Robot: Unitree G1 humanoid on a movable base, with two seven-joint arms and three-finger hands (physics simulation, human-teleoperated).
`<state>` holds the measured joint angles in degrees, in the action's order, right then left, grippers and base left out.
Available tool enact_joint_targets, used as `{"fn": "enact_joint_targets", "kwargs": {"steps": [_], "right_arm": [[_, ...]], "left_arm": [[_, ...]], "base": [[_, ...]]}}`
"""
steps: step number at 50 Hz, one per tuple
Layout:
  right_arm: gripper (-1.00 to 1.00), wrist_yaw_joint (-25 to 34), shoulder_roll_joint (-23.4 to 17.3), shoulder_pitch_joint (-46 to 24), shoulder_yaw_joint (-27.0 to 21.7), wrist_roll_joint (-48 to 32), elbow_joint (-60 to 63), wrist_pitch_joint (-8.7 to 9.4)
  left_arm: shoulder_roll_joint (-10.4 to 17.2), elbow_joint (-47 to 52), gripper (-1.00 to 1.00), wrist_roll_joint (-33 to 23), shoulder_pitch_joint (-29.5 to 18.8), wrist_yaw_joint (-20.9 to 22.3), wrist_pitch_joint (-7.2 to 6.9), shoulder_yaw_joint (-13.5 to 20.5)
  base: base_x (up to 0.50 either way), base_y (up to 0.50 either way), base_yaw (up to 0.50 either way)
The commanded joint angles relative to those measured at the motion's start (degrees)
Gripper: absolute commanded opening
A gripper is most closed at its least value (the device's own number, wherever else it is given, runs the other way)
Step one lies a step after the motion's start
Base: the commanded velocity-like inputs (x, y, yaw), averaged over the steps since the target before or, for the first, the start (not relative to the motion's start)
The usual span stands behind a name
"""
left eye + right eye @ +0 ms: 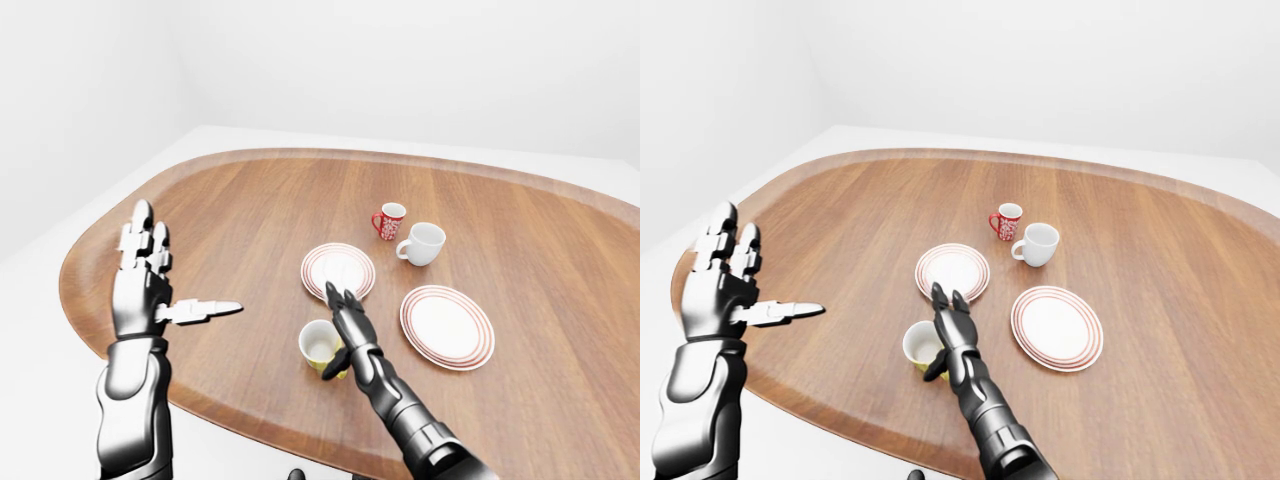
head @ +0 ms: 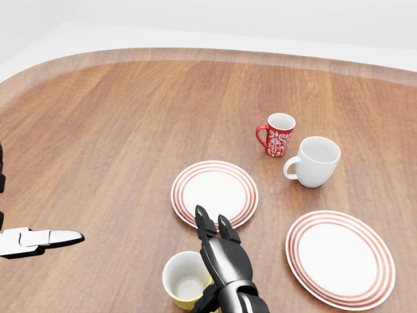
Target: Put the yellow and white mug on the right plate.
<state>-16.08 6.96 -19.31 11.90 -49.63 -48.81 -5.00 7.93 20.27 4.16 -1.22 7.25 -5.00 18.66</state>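
White walls and a pale floor ring the oval wooden table (image 1: 250, 215); everything you need sits on the half of it nearest you.

The yellow and white mug (image 2: 185, 280) stands upright close to the table's near edge, mouth up and empty; its handle is hidden, so you cannot count on hooking it. Your right hand (image 2: 221, 251) rests just beside the mug on its right, fingers (image 2: 203, 220) stretched straight toward the left plate (image 2: 214, 192), thumb tucked low against the mug's side; the hand is spread, not clamped on anything, and it looks placed to wrap the mug from the side rather than from above.

The right plate (image 2: 340, 257), your target, lies bare toward the near right of the table, well apart from the mug; the left plate sits between them and a little farther in, so carry the mug clear of its rim.

A red patterned mug (image 2: 278, 134) and a white mug (image 2: 315, 161) stand farther in, near each other, beyond both plates; they are out of your likely path.

Your left hand (image 1: 145, 280) is raised over the table's left edge, fingers apart and holding nothing, thumb pointing inward; it seems parked there simply to keep out of the way.

Your next step, as I judge it, is to curl the right fingers round the mug before lifting.
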Motion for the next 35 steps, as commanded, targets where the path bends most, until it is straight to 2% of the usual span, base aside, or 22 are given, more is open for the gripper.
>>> {"fn": "enact_joint_targets", "kwargs": {"steps": [1,3,4,5,6,7,35], "right_arm": [[1.00,-0.1,0.0,-0.2,0.0,-0.1,-0.4,0.00],[1.00,-0.1,0.1,-0.2,0.0,-0.1,-0.6,0.00],[0.18,-0.3,0.1,-0.3,0.0,-0.1,-0.9,0.00],[0.18,-0.3,0.1,-0.4,0.0,-0.1,-1.0,0.00],[-0.94,-0.6,0.0,-0.5,0.0,-0.2,-1.4,0.00],[-1.00,-0.5,0.0,-0.5,0.0,-0.2,-1.4,0.00],[-1.00,0.6,-0.2,0.1,-0.3,0.4,1.0,0.00]], "left_arm": [[-0.2,-0.1,1.00,-0.2,0.1,0.1,0.00,-0.3],[-0.1,-0.1,1.00,-0.2,0.1,0.1,0.00,-0.2],[-0.1,-0.2,1.00,-0.1,0.1,0.1,0.00,-0.2],[-0.1,-0.2,1.00,-0.2,0.1,0.1,0.00,-0.2],[-0.2,-0.2,1.00,-0.2,0.1,0.1,0.00,-0.2],[-0.2,-0.2,1.00,-0.2,0.1,0.1,0.00,-0.3],[-0.1,0.1,1.00,-0.2,0.0,0.1,0.00,-0.1]], "base": [[0.00,0.00,0.00],[0.00,0.00,0.00],[0.00,0.00,0.00],[0.00,0.00,0.00],[0.00,0.00,0.00],[0.00,0.00,0.00],[0.00,0.00,0.00]]}}
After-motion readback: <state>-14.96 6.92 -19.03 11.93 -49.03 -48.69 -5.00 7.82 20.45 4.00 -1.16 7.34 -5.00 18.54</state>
